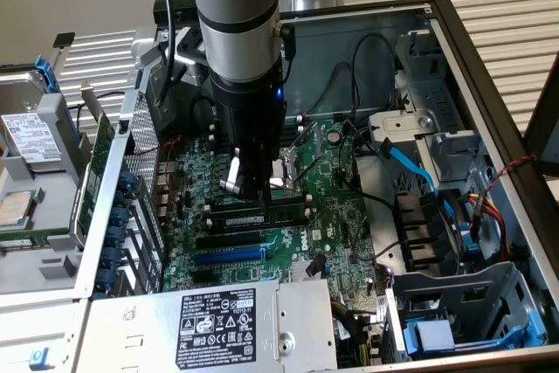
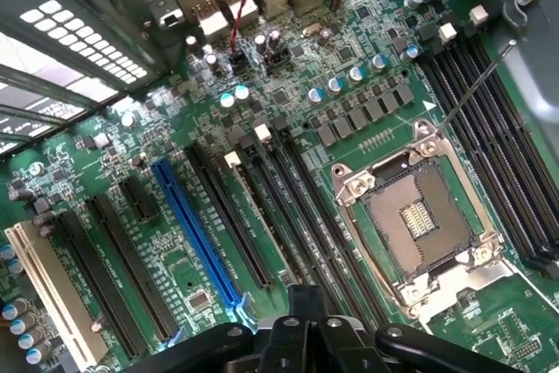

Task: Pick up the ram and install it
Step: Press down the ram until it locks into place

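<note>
The ram [image 1: 262, 218], a long narrow stick with a small white label strip, stands on edge in a memory slot on the green motherboard [image 1: 341, 207], beside the CPU socket [image 1: 293, 172]. My gripper [image 1: 247, 191] hangs straight down from the arm, its tip just above the ram's middle. The fingers are shut with nothing between them. In the wrist view the gripper [image 2: 306, 303] is closed over the black memory slots [image 2: 288, 216] with white end clips. Whether the tip touches the ram I cannot tell.
The open computer case walls [image 1: 489, 85] surround the board. A blue expansion slot [image 2: 196, 229] runs beside the memory slots, and the CPU socket [image 2: 419, 216] lies open. A power supply [image 1: 218, 316], a drive cage [image 1: 454, 303], a blue cable [image 1: 410, 163] and loose wires crowd the edges.
</note>
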Available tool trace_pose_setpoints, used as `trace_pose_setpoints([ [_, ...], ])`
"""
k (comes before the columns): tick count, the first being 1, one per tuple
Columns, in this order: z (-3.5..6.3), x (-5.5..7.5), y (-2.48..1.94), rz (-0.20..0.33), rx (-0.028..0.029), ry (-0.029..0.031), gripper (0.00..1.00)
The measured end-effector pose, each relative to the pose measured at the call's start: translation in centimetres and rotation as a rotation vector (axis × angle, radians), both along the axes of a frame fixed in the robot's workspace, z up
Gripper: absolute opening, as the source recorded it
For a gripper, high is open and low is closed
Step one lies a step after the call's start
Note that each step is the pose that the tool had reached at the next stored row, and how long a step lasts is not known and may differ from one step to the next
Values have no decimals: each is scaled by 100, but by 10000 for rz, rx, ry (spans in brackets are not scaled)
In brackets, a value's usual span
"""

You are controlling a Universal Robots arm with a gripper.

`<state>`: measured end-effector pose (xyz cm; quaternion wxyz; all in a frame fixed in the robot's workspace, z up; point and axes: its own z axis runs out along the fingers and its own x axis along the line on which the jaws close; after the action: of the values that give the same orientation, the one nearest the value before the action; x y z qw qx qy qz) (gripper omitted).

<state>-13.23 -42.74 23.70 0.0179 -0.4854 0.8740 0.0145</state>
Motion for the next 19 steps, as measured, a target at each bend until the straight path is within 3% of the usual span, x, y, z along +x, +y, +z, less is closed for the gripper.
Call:
trace_pose_setpoints([
  [11,-5,0,1,-1675,3,-2,10],
  [19,74,0,0,-2677,0,0,10],
])
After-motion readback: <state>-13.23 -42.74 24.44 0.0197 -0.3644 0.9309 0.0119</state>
